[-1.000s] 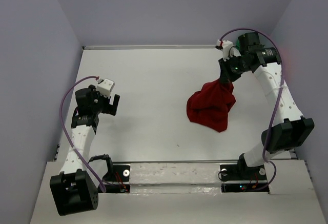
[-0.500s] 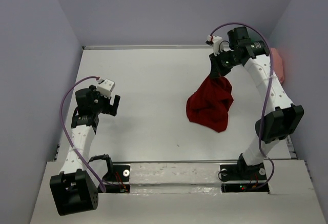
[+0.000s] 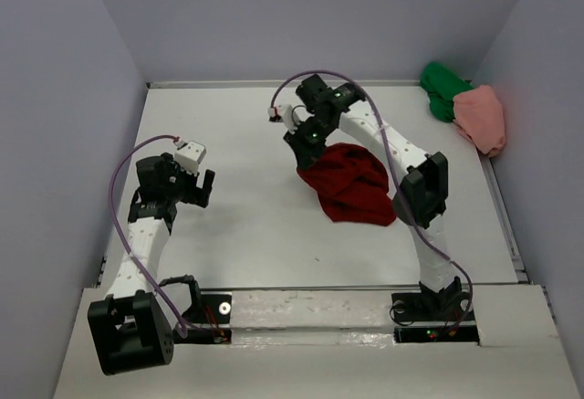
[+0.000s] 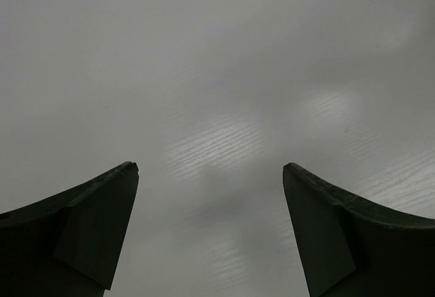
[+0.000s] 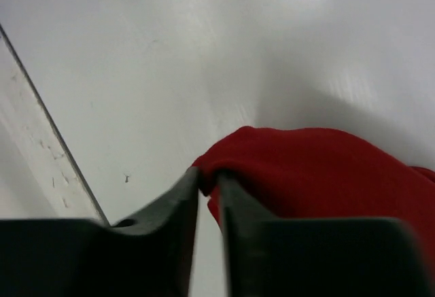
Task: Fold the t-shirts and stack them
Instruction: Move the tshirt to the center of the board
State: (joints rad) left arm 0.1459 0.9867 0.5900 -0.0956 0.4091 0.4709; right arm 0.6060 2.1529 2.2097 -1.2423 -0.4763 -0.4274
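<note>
From above, the right gripper is starting to open at the far left edge of the dark red t-shirt, which lies crumpled near the middle of the table. The green t-shirt and the salmon pink t-shirt are bunched up, touching each other, at the far right corner. The left gripper hangs over the left side, well apart from all cloth. In the left wrist view its fingers are spread wide above bare table. In the right wrist view the fingertips are letting go of a fold of the red fabric, which seems raised slightly off the surface.
</note>
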